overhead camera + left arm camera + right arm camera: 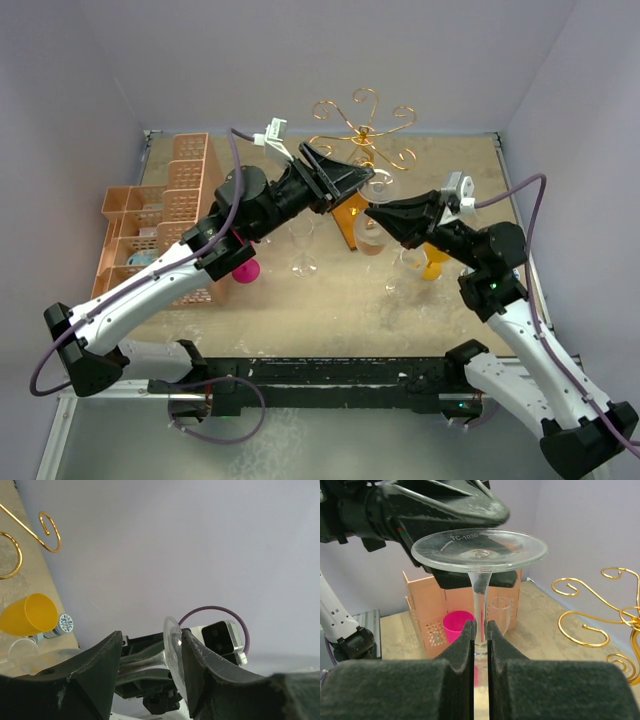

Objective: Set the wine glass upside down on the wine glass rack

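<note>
Sandy table. My right gripper pinches the wine glass stem; left gripper gapes around its foot. Centre before closing.

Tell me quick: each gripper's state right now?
Left gripper: open, fingers either side of the wine glass foot.
Right gripper: closed on the wine glass stem.

We can read only one marking: raised letters moulded into the clear round foot of the wine glass, seen from the right wrist. They curve along the far side of the foot and spell "TC-103" plus a last digit we cannot settle, either 0 or 6. From the left wrist we see a small round blue-and-white sticker just beside the yellow cup, its print too small to read.
</note>
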Robot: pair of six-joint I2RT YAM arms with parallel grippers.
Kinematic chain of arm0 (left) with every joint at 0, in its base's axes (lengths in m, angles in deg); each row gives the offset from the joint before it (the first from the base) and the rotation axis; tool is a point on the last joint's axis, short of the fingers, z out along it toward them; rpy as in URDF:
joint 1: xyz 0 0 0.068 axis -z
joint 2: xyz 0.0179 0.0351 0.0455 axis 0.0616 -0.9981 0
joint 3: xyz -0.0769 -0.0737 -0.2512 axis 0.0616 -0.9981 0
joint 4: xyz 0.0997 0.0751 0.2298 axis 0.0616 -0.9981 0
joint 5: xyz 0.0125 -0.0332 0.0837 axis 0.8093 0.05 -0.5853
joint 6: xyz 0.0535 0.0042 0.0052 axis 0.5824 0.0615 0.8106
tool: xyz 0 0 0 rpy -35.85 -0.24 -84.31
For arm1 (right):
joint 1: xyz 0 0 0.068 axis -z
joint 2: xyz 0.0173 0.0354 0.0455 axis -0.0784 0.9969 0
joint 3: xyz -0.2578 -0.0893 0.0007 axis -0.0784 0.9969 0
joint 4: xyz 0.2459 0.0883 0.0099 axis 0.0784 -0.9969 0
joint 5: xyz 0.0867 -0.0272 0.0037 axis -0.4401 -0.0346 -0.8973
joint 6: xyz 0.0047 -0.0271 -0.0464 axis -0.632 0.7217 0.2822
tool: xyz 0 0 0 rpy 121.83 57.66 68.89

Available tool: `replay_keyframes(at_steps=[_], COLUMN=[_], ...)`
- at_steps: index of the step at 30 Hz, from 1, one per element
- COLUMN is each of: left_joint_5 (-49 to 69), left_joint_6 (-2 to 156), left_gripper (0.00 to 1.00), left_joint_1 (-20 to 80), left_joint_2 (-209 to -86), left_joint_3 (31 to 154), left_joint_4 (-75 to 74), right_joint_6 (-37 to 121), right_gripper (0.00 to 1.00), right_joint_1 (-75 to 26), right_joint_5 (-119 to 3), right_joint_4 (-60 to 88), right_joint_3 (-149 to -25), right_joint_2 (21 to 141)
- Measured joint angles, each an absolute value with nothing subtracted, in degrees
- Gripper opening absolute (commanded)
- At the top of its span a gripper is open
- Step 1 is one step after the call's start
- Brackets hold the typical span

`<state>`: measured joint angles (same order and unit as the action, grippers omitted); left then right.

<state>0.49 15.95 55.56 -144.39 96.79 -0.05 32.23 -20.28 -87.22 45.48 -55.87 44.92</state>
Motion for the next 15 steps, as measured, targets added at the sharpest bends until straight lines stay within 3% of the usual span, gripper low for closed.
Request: replay_keyframes(at_steps=[9,13,15], left_joint_5=[3.3,4.0,4.2], left_joint_6=[14.8,14.2,13.6], left_gripper=[0.21,0.0,0.0], left_joint_1=[55.6,55.4,55.4], left_joint_2=[-142.5,-142.5,-142.4], left_joint_3=[95.3,95.3,95.3], left_joint_4=[0.1,-0.2,-0.3], right_joint_6=[32.2,32.6,33.7], right_gripper=[0.0,0.0,0.0], right_joint_1=[-20.8,-21.0,-21.0], right_joint_5=[-86.9,-86.9,-87.0], right_joint_4=[45.5,45.9,46.2], right_joint_3=[-55.9,-55.9,-55.9], right_joint_2=[47.6,47.9,48.1])
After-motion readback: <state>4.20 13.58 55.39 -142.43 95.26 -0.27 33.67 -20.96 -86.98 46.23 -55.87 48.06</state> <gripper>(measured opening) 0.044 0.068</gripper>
